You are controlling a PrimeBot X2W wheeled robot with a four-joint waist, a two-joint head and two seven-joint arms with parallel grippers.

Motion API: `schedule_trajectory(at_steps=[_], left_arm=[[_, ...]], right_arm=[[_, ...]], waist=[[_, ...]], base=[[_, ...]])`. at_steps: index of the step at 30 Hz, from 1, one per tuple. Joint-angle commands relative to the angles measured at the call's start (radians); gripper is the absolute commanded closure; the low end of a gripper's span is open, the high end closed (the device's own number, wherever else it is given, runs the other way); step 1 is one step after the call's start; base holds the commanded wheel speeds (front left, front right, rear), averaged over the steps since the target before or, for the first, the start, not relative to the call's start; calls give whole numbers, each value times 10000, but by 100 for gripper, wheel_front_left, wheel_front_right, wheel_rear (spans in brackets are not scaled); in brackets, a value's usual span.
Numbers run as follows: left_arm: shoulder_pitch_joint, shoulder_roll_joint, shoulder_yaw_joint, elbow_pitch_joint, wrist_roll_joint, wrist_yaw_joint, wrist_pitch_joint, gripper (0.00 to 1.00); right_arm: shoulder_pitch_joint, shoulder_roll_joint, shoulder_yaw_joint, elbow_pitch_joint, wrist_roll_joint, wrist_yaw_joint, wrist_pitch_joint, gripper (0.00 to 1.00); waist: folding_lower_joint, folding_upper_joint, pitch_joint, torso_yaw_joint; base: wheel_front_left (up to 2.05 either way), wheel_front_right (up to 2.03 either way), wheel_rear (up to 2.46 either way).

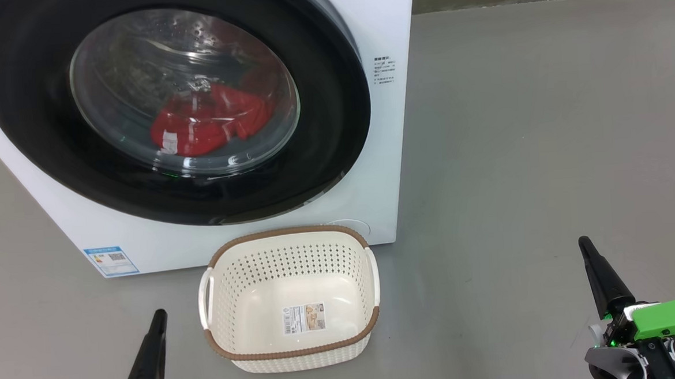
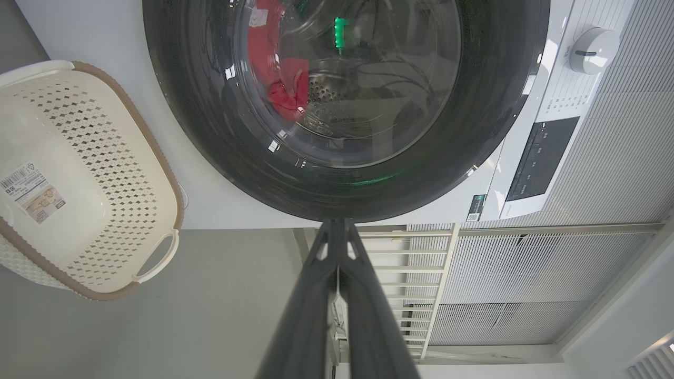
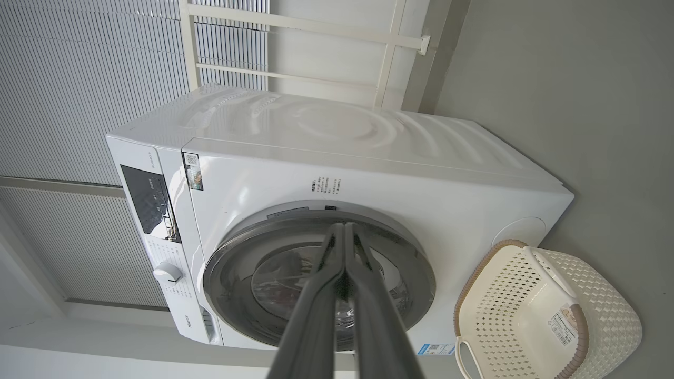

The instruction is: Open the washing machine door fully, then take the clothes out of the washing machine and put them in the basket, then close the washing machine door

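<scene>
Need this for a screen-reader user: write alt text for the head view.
Bright red clothes lie behind the closed round black-rimmed glass door of a white washing machine. A small cream perforated plastic basket, brown-rimmed, stands empty before it, between the left gripper and right gripper, both shut.

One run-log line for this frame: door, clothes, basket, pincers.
door: shut | clothes: red, behind door glass | basket: empty, on floor | left pincer: shut, empty | right pincer: shut, empty
</scene>
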Motion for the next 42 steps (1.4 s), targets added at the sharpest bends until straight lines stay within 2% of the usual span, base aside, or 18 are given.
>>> schedule_trajectory(at_steps=[1, 16, 17, 18, 19, 20, 23, 27, 32, 42], left_arm=[[-394, 152, 341, -274, -72, -71, 33, 100], [-394, 152, 341, -274, -72, -71, 33, 100], [9, -4, -9, 35, 3, 0, -1, 0], [46, -26, -26, 127, 3, 2, -1, 0], [122, -57, -46, 259, 3, 6, -4, 100], [214, -101, -60, 376, 3, 9, -5, 0], [231, -126, -121, 454, 8, 8, -40, 0], [148, -111, -208, 450, 45, 5, -135, 0], [33, -47, -363, 436, 266, 2, -329, 0], [-189, 36, -510, 320, 1244, -4, -641, 0]], right_arm=[[-418, -85, 171, -253, 68, -6, 54, 100], [-418, -85, 171, -253, 68, -6, 54, 100], [8, 6, 9, 35, -4, 2, -6, 0], [44, 32, 24, 135, -8, 2, -9, 0], [118, 76, 40, 265, -8, 2, -11, 100], [229, 126, 64, 393, -8, 2, -11, 0], [257, 156, 119, 477, -17, 2, -72, 0], [194, 147, 214, 442, -39, 2, -176, 0], [121, 99, 360, 402, -190, 1, -337, 0], [-80, 50, 502, 448, -961, 1, -644, 0]], waist=[[0, -1, 0, 0], [0, -1, 0, 0], [0, -1, 0, 0], [0, -1, 1, 0], [0, -1, 2, 0], [0, -1, 3, -1], [2, -1, 18, -1], [23, -1, -7, -5], [2, -1, 17, -15], [1, -1, 35, -45]], base=[[0, 0, 0], [0, 0, 0], [0, 0, 0], [0, 0, 0], [0, 0, 0], [0, 0, 0], [0, 0, 0], [0, 0, 0], [0, 0, 0], [0, 0, 0]])
